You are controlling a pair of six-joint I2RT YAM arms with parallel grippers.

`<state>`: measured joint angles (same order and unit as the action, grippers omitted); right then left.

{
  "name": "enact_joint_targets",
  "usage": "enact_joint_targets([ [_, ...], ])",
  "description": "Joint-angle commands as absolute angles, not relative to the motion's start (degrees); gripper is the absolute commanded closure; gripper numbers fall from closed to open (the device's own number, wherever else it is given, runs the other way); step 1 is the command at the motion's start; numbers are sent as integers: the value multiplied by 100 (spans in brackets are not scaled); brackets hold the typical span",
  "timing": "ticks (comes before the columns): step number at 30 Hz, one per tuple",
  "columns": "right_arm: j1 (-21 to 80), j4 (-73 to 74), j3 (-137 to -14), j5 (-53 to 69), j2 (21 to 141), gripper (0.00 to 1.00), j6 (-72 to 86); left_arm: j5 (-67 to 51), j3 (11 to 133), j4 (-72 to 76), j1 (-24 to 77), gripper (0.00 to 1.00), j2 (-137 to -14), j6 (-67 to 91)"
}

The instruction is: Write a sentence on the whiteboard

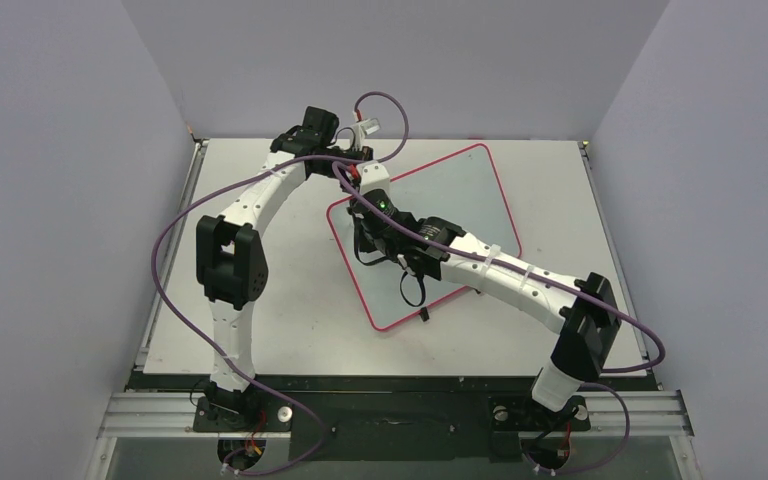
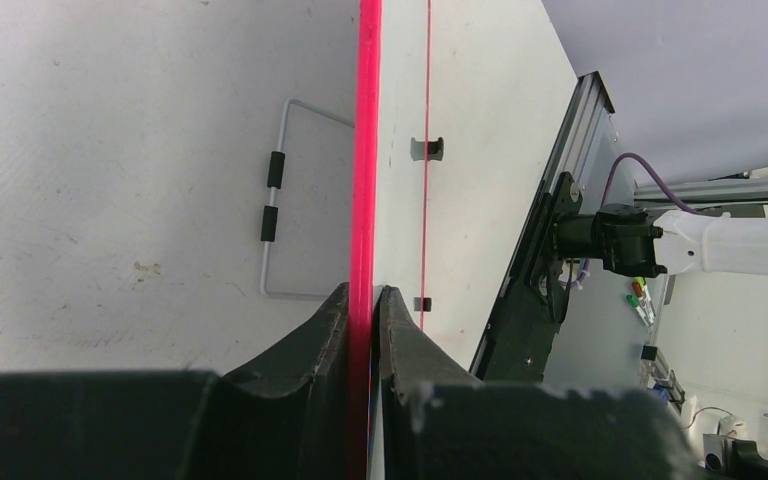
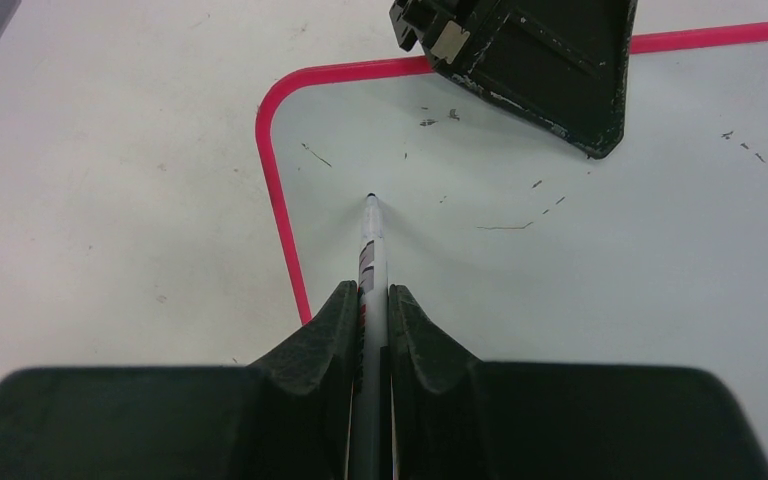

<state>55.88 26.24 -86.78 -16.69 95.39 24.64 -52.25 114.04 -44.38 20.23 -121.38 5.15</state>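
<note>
The whiteboard [image 1: 460,200], white with a red-pink rim, is held askew and tilted, its far side well off the table. My left gripper [image 1: 360,178] is shut on its far rim. In the left wrist view the rim [image 2: 367,150] runs edge-on between the closed left gripper [image 2: 365,290]. My right gripper [image 3: 370,292] is shut on a grey marker [image 3: 371,250]. The marker's tip [image 3: 372,201] is at or just above the board face [image 3: 610,250], near a rounded corner. In the top view the right gripper [image 1: 370,235] hovers over the board's left part. No sentence shows, only small dark specks.
The pale table [image 1: 260,320] ends at a black rail [image 1: 390,385] by the arm bases. Grey walls close in on three sides. Purple cables [image 1: 160,250] loop beside the left arm. A wire loop with black sleeves [image 2: 274,200] shows left of the rim.
</note>
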Motion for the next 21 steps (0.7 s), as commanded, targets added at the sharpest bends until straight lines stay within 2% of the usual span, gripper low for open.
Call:
enact_joint_targets([
  [1,5586,2466,-8553,-1759,9534,100,2474,-4580,11430,-4231,2022,100,-11889,167],
  [14,5624,2289,-7609,-1589,8912,100,2736,-4542,11478,-4249,2020,100,-11892,158],
  [21,5638,2309,-7581,-1480,8653,100,2727,-4514,11470,-4249,2021,100,-11885,158],
])
